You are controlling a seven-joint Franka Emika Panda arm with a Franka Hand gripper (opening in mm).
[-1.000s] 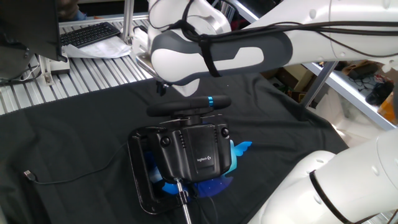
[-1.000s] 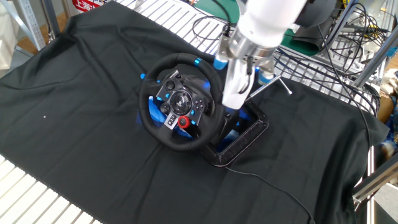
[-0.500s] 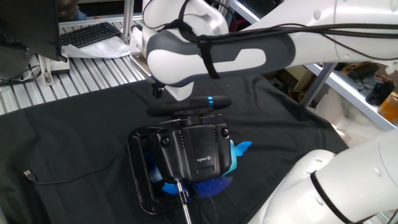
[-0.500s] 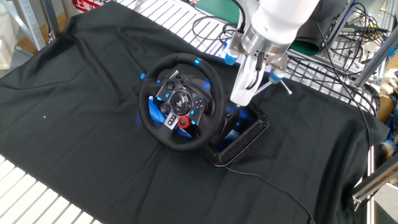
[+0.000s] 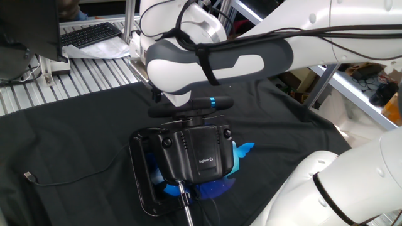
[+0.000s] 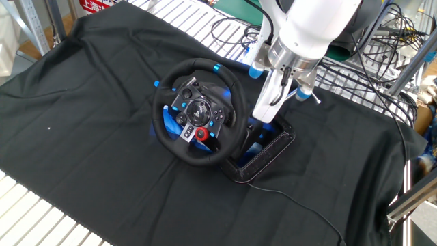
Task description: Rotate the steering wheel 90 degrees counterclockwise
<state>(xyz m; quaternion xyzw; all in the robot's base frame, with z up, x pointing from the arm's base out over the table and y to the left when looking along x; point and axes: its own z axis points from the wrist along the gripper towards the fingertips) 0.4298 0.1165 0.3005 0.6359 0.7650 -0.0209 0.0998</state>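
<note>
End effector (image 6: 266, 109) hanging behind wheel, shifted right and away over last second; finger opening hidden, cannot tell; nothing gripped. Steering wheel (image 6: 198, 113) upright mid-surface on black cloth (image 6: 82, 102), blue band (image 6: 216, 67) topmost. Rim untouched; rotation apparently not begun.

Even, bright overhead light falls softly with faint shadows, both views fairly sharp, though the white arm (image 5: 239, 53) glares and looks slightly blurred close up.

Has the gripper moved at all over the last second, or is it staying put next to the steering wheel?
Yes. In the other fixed view, the gripper has drifted right, away from the steering wheel rim and further over the black frame.
</note>
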